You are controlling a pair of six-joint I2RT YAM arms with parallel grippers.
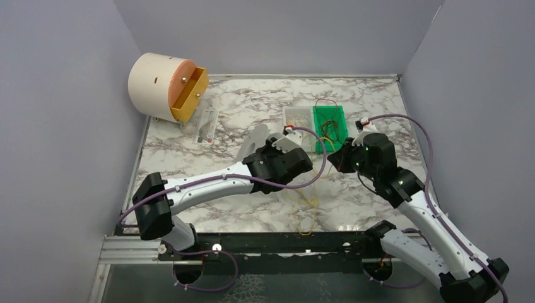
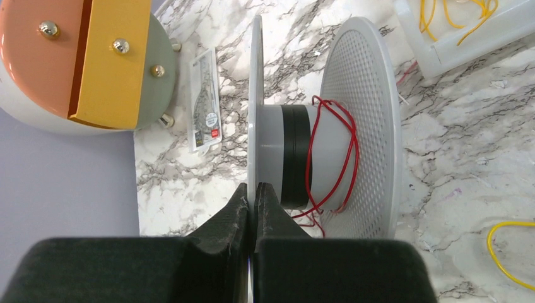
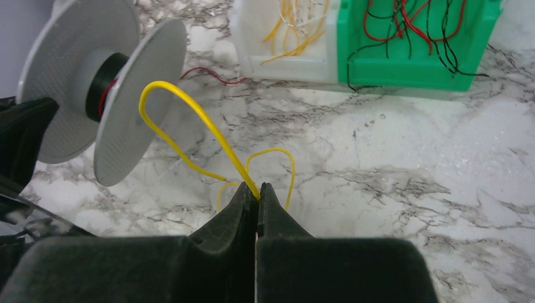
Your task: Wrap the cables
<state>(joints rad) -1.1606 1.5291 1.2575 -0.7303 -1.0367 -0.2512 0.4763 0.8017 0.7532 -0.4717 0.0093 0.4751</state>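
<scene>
Left fingers point(image 2: 235, 211) pinch a flange of the white perforated plastic spool point(image 2: 363, 95) carrying thin red wire point(image 2: 355, 148); beside it, right fingers point(image 3: 240, 205) pinch thin yellow wire point(image 3: 209, 128).

Grey-veined marble table point(image 3: 410, 189) bears yellow cable point(image 3: 217, 140), red cable point(image 2: 309, 164), green bin point(image 3: 404, 66), white spool point(image 2: 366, 95).

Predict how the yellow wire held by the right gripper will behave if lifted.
Probably floppy but springy: the yellow wire arcs up from the right gripper, holding its loop. Likely very light, being so thin. It may slip when tugged, pinched only at the very tip.
</scene>
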